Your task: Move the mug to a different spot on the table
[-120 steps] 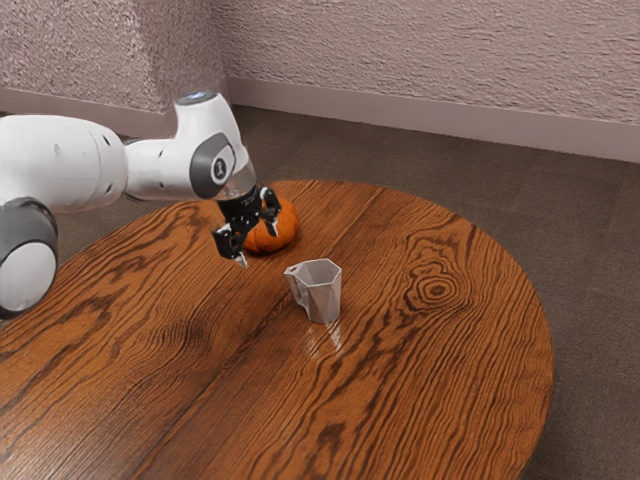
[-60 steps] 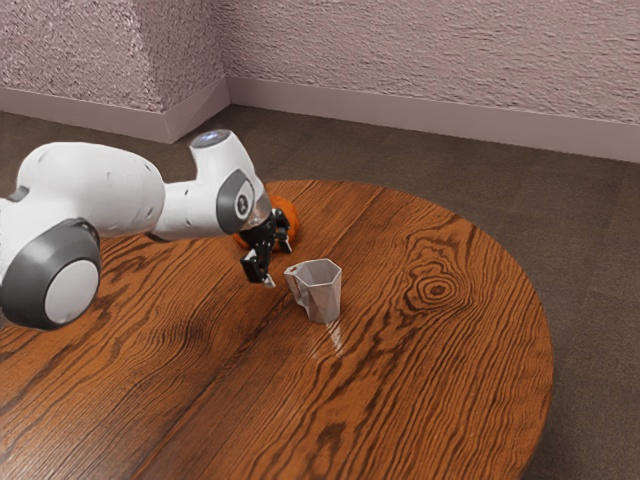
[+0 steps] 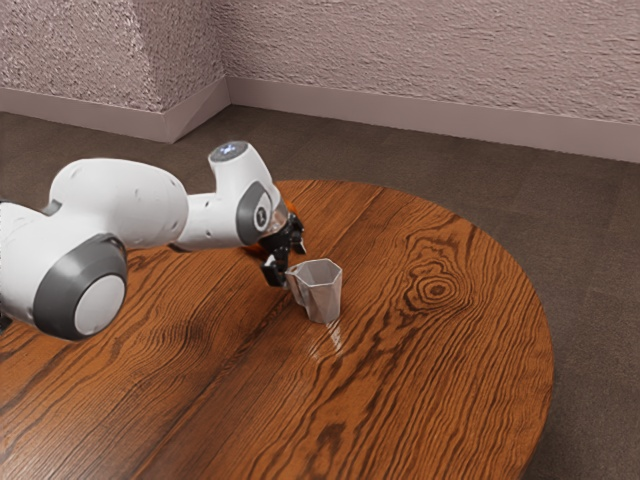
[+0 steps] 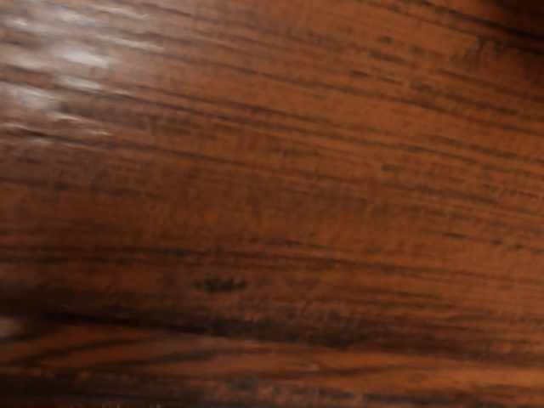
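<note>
Exterior view: the black fingers [image 3: 272, 271] stand a little apart and hold nothing. They hang low over the table [image 3: 430, 380], just beside the grey mug [image 3: 320, 292] on the side toward the exterior view's left, where the mug's handle points. Whether a fingertip touches the handle cannot be told. The mug stands upright with its faceted wall and open mouth showing, near the middle of the round wooden table and somewhat toward its far edge. Just behind the hand, an orange thing [image 3: 290, 214] sits on the table, mostly hidden by the wrist. The white arm [image 3: 130, 215] comes in from the exterior view's left and stretches low and nearly level over the tabletop toward the mug. Around the table lie a dark carpeted floor [image 3: 560, 200] and a rough pale wall [image 3: 420, 50]. In the wrist view, dark brown wood grain of the table [image 4: 272, 204] passes close under the hand.
</note>
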Robot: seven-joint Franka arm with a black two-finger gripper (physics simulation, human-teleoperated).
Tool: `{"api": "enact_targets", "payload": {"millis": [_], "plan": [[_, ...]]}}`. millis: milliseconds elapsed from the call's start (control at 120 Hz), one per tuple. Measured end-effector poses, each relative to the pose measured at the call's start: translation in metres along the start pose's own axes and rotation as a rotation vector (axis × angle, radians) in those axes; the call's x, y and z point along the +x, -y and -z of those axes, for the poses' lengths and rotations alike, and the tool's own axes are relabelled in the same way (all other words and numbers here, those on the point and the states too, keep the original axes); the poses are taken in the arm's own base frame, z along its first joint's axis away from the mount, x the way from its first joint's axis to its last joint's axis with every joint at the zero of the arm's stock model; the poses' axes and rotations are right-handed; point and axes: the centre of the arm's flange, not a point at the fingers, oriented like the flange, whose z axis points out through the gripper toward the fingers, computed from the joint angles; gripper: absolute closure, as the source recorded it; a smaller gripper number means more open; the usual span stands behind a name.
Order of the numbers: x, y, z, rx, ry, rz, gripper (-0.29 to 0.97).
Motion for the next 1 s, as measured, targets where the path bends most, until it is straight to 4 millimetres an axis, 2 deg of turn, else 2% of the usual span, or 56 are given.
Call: {"api": "enact_targets", "payload": {"millis": [108, 275, 408, 692, 867, 1000], "plan": [[-0.002, 0.001, -0.004, 0.0, 0.007, 0.016, 0.0], [0.004, -0.001, 0.007, 0.0, 0.042, 0.067, 0.0], [0.005, 0.005, 0.005, 0.028, 0.078, 0.091, 0.0], [0.007, 0.011, 0.002, 0.071, 0.102, 0.041, 0.0], [0.005, 0.011, 0.013, 0.081, 0.121, -0.01, 0.0], [0.011, 0.017, 0.013, 0.11, 0.137, -0.03, 0.0]]}}
